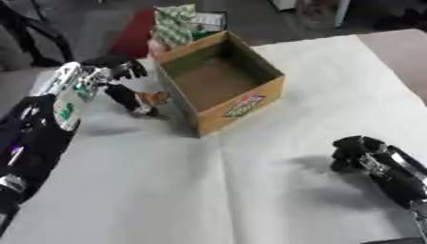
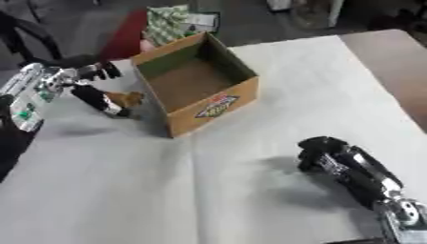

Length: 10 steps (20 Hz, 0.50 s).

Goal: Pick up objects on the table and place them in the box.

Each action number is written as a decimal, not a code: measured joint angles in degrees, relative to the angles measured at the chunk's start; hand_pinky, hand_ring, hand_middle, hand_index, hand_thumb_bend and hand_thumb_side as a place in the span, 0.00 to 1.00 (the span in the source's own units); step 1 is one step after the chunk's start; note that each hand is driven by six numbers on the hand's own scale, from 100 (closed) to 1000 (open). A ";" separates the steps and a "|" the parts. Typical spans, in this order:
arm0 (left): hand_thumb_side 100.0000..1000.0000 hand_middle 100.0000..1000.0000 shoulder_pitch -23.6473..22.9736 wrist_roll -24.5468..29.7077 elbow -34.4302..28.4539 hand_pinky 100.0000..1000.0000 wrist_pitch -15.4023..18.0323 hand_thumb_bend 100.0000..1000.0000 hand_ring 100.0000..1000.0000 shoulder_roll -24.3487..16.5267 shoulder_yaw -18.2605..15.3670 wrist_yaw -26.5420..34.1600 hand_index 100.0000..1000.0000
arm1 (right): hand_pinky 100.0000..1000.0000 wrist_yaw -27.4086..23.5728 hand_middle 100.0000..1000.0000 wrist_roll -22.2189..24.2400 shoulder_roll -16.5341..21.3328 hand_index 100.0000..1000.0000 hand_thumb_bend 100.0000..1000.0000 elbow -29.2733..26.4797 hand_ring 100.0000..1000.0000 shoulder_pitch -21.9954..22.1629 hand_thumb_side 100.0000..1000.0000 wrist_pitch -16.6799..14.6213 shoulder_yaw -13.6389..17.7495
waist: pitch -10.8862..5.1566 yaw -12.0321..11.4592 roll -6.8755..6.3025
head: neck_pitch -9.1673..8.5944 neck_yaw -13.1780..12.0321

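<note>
One box [image 1: 218, 80] | one brown object [image 1: 153, 98], left hand [image 1: 125, 90] fingers grasping it | right hand [image 1: 354, 151] fingers clenched

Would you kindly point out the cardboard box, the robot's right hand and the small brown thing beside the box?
cardboard box [image 1: 239, 108]: left eye view, front wall.
right hand [image 2: 321, 151]: right eye view, curled fingers.
small brown thing [image 1: 154, 98]: left eye view, its middle.

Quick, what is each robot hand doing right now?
Left hand: fingers pinch a small brown object beside the box.
Right hand: curled shut, holding nothing.
</note>
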<state>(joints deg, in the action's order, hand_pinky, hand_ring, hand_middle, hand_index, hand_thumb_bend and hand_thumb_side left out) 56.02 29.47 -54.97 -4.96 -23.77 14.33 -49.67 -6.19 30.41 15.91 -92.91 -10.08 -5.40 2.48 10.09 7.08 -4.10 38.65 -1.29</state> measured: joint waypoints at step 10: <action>0.17 0.73 -0.09 -1.70 5.23 0.77 -1.24 0.56 0.79 1.10 -2.33 -5.22 0.83 | 0.57 0.01 0.52 0.14 0.00 0.72 0.00 0.00 0.52 -0.03 0.56 -0.12 -0.01 | 0.30 0.35 0.03 | -0.21 0.16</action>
<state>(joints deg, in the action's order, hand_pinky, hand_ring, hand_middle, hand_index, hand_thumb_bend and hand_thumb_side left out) 55.93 27.77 -49.74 -6.20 -22.67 12.00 -54.89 -6.17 30.55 15.91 -92.90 -10.11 -5.52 2.46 10.40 7.44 -4.07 38.43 -1.13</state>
